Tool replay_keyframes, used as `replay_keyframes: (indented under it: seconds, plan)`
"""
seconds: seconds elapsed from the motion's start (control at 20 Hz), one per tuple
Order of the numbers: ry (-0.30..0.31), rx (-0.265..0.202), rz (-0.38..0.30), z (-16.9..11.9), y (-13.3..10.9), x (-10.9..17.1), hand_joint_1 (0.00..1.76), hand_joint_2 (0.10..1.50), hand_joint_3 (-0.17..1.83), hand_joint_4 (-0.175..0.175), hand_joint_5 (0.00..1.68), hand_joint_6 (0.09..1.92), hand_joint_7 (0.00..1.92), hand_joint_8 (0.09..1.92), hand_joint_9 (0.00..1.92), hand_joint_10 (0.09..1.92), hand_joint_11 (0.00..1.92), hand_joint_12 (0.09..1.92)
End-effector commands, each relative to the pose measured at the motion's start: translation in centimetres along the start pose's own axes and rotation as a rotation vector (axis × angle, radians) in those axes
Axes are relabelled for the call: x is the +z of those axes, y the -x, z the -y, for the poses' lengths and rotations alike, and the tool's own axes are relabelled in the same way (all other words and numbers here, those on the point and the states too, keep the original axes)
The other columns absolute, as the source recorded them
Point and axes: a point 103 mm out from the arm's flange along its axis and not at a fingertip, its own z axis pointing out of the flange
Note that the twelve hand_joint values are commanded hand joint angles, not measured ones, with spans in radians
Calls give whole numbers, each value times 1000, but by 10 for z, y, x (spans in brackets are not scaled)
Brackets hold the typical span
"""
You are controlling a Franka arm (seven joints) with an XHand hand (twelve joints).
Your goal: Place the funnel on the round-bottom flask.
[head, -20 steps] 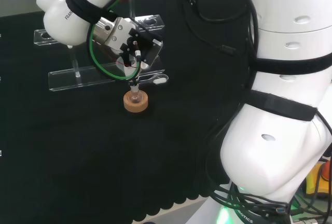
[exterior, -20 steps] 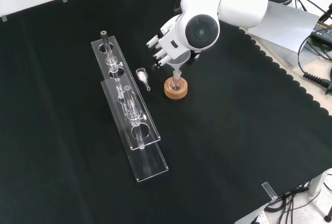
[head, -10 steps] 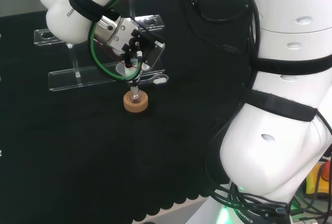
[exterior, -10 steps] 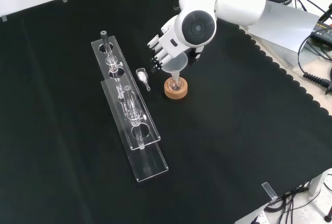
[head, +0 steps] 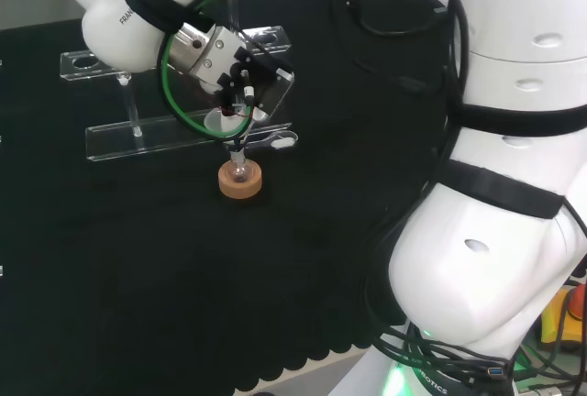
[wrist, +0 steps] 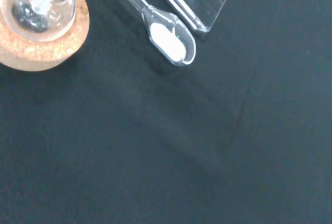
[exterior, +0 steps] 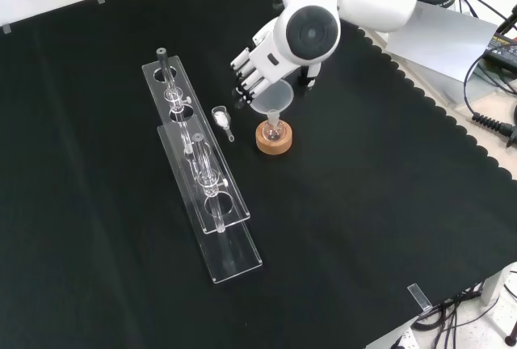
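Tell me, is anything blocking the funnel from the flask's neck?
Nothing visible. The funnel sits directly above the round-bottom flask on its cork ring, stem at the neck. The scoop lies off to the left in the front view.

The counter (exterior: 388, 228) wears plain black cloth with a scalloped edge at the front view's right. A tan cork ring (exterior: 274, 140) sits under the clear round-bottom flask (wrist: 36, 14), whose belly shows a dark patch. The funnel (exterior: 275, 100) is translucent and colourless. The robot hand (exterior: 257, 70) is white with black fingertips. Left of the cork, a clear scoop (wrist: 165, 35) carries white powder. Farther left, the racks (exterior: 202, 179) are clear.
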Motion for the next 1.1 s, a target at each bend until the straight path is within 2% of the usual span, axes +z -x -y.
replay_keyframes:
  seconds: [0.05, 0.2, 0.3, 0.55, 0.9, 1.1]
  plan:
    - [52, 22, -58, 24, 24, -8, 574, 656, 390, -53, 149, 87, 142, 732, 601, 650, 462, 1321]
    - [65, 32, -117, 36, 41, -9, 563, 665, 370, -51, 153, 87, 146, 730, 546, 660, 428, 1336]
    - [88, 40, -197, 44, 56, -6, 559, 669, 363, -49, 166, 87, 164, 736, 523, 663, 412, 1340]
    - [109, 85, -300, 57, 87, 14, 616, 698, 364, -44, 250, 87, 253, 734, 540, 672, 402, 1349]
    - [117, 124, -413, 64, 116, 41, 679, 720, 390, -44, 373, 87, 389, 711, 648, 623, 435, 1331]
    - [130, 137, -429, 63, 122, 52, 697, 722, 404, -47, 410, 87, 440, 713, 695, 604, 457, 1324]
